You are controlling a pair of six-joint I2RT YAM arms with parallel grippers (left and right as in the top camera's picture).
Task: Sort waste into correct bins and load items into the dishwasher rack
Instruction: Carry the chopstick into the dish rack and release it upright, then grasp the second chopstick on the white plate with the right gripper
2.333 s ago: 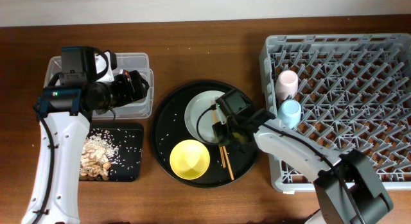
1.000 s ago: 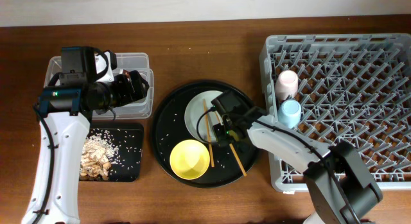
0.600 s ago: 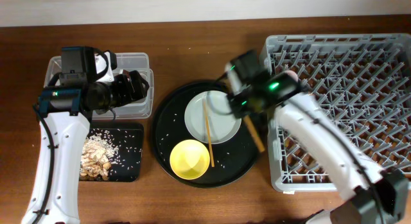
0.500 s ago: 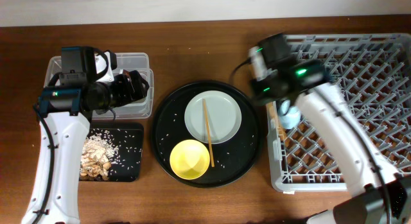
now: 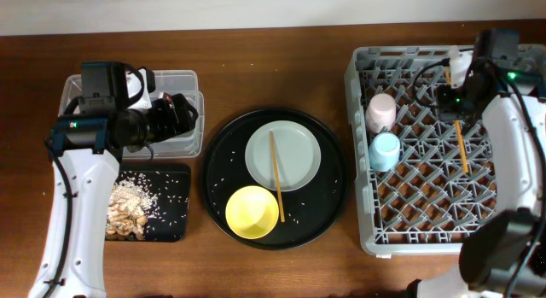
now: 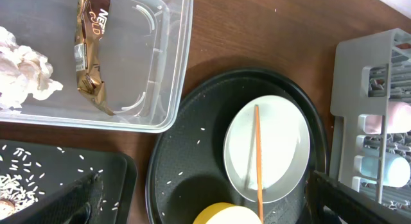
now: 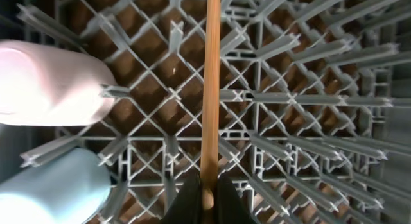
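My right gripper (image 5: 452, 97) is shut on one wooden chopstick (image 5: 461, 144) and holds it over the grey dishwasher rack (image 5: 503, 204). In the right wrist view the chopstick (image 7: 210, 83) runs straight up from my gripper (image 7: 207, 201) above the pegs. A pink cup (image 5: 381, 111) and a blue cup (image 5: 386, 150) stand in the rack's left side. The other chopstick (image 5: 275, 174) lies across the pale plate (image 5: 294, 149), with the yellow bowl (image 5: 252, 212) beside it. My left gripper (image 6: 202, 185) is open and empty above the clear tub (image 5: 175, 84), which holds a tissue (image 6: 19, 70) and a wrapper (image 6: 90, 51).
The plate and bowl sit on a large round black tray (image 5: 328, 204) with loose rice grains. The shallow black tray (image 5: 171, 213) at front left holds food scraps (image 5: 126, 217) and rice. The rack's left wall (image 6: 350, 108) shows in the left wrist view.
My right gripper lifted one chopstick off the round tray and carried it right, over the rack. The other chopstick now lies across the plate. The left arm has not moved.
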